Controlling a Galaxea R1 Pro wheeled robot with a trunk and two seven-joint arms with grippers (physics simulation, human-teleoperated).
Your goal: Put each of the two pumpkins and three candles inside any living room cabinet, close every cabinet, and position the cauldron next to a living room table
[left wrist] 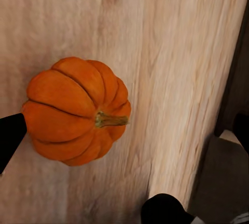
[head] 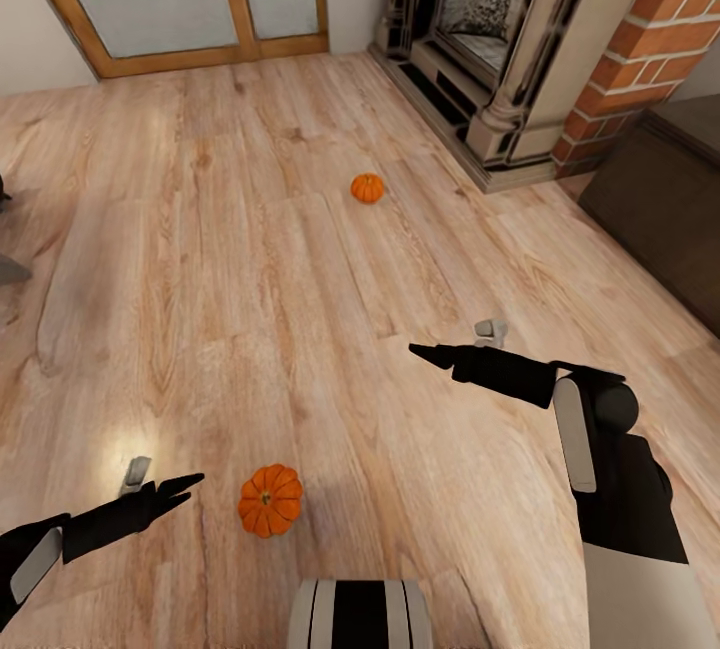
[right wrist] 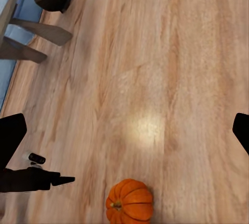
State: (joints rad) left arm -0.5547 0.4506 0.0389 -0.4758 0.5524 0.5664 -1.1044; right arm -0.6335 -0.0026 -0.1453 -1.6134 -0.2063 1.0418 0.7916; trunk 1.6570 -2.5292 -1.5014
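The near pumpkin (head: 270, 500) sits on the floor (head: 300, 279) just right of the left gripper (head: 185, 485), the closer arm; its jaws look spread, as do the right gripper (head: 425, 353) jaws

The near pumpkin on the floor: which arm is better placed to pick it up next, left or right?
Probably left. The left gripper is right beside the near pumpkin, and the pumpkin sits just beyond its open fingers in the left wrist view. The right gripper points farther away.

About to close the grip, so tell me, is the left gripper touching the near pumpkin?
Apart. The head view shows bare floor between the left gripper and the near pumpkin.
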